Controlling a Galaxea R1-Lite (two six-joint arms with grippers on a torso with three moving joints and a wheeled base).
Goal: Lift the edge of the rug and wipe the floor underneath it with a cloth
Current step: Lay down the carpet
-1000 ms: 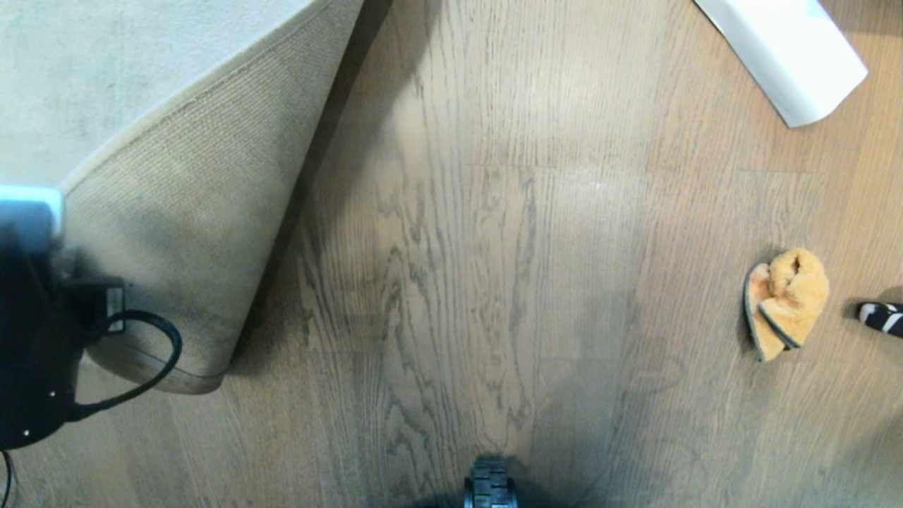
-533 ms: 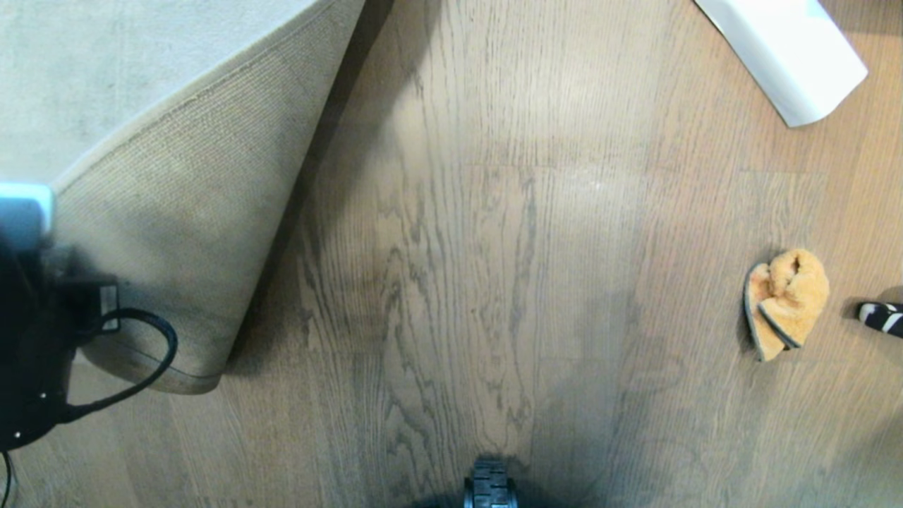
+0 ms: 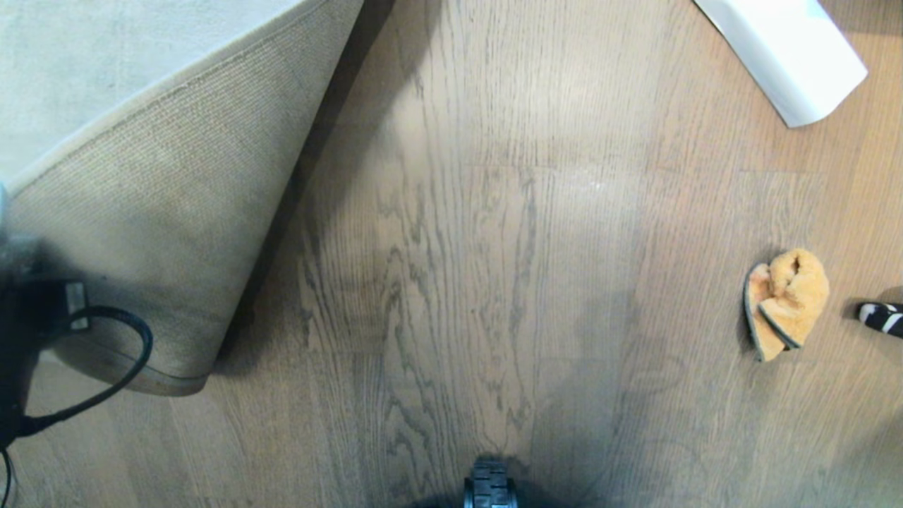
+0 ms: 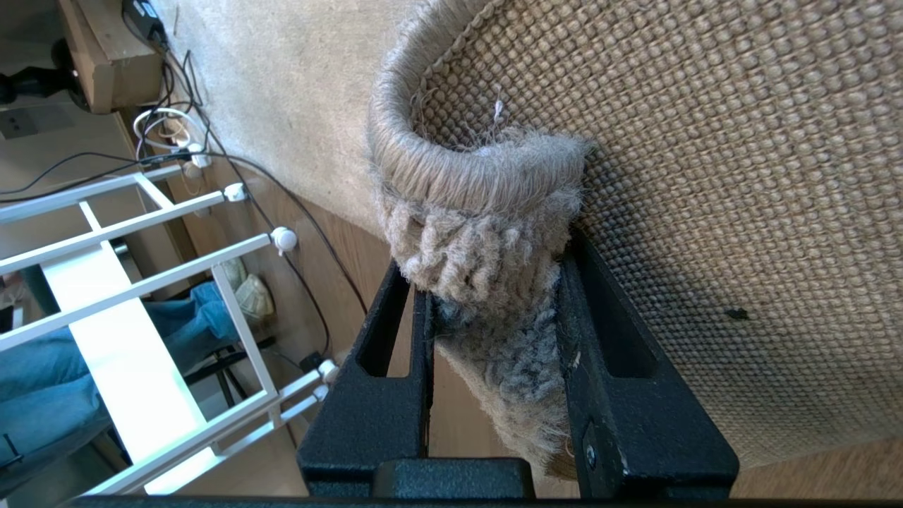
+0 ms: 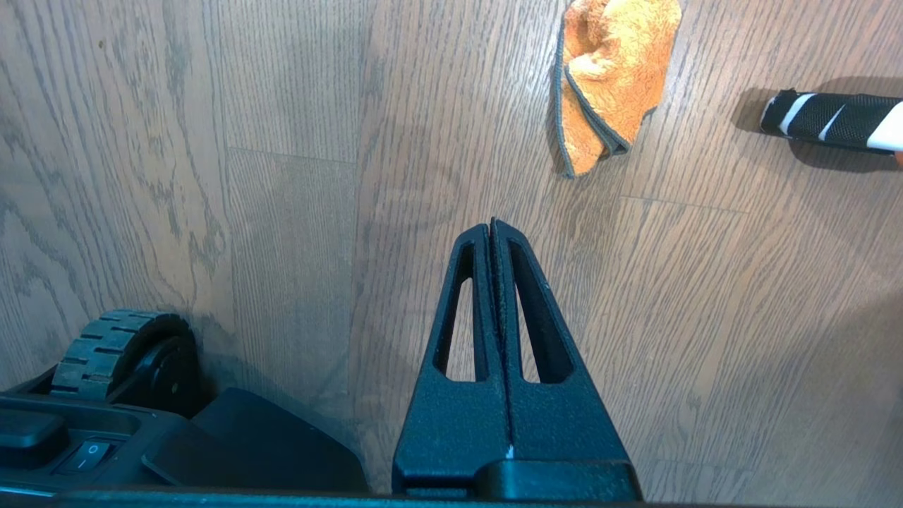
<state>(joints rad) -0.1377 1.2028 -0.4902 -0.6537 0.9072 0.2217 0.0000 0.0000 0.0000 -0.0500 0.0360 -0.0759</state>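
Observation:
My left gripper (image 4: pixel 494 275) is shut on the rug edge (image 4: pixel 487 247), the pale grey bound corner pinched between its black fingers. The corner is folded back, so the tan woven backing (image 3: pixel 148 233) faces up at the left of the head view. My left arm (image 3: pixel 21 339) shows only at that view's left border. Brown-grey wood-grain floor (image 3: pixel 480 268) lies bare beside the lifted rug. The orange cloth (image 3: pixel 784 302) with dark trim lies crumpled on the floor at the right, also the cloth (image 5: pixel 610 77) ahead of my right gripper (image 5: pixel 492 224), which is shut and empty, apart from it.
A white rolled sheet (image 3: pixel 786 53) lies at the far right. A black-and-white striped handle (image 3: pixel 882 317) rests right of the cloth. My base wheel (image 3: pixel 490 485) is at the near edge. The left wrist view shows a white rack (image 4: pixel 141 296), cables and a person's jeans (image 4: pixel 42 381).
My left arm has drawn back toward the left border of the head view, pulling the folded rug corner further left and baring a little more floor. The cloth and right gripper have not moved.

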